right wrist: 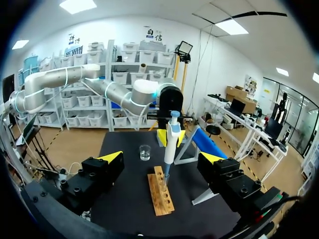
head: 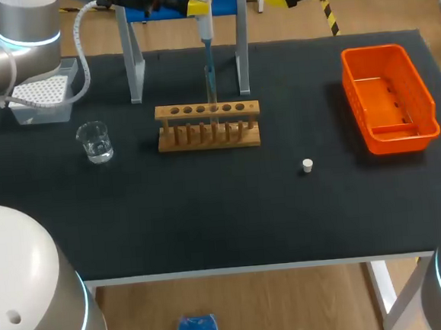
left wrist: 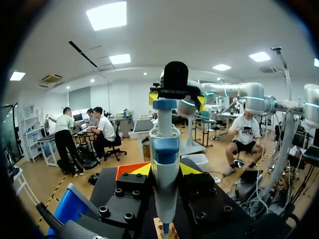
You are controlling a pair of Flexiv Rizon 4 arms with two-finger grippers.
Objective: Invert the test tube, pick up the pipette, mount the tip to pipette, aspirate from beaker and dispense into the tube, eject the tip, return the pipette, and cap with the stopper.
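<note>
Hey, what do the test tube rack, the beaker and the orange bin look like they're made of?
Test tube rack: wood, light tan and matte, with round dowel pegs.
Beaker: clear and glossy, probably glass, though clear plastic can't be ruled out.
Orange bin: moulded plastic, judging by its even bright colour, smooth slight sheen and slotted openings.

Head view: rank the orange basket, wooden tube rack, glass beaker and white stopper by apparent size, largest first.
1. Orange plastic basket
2. Wooden test tube rack
3. Clear glass beaker
4. Small white stopper
</note>
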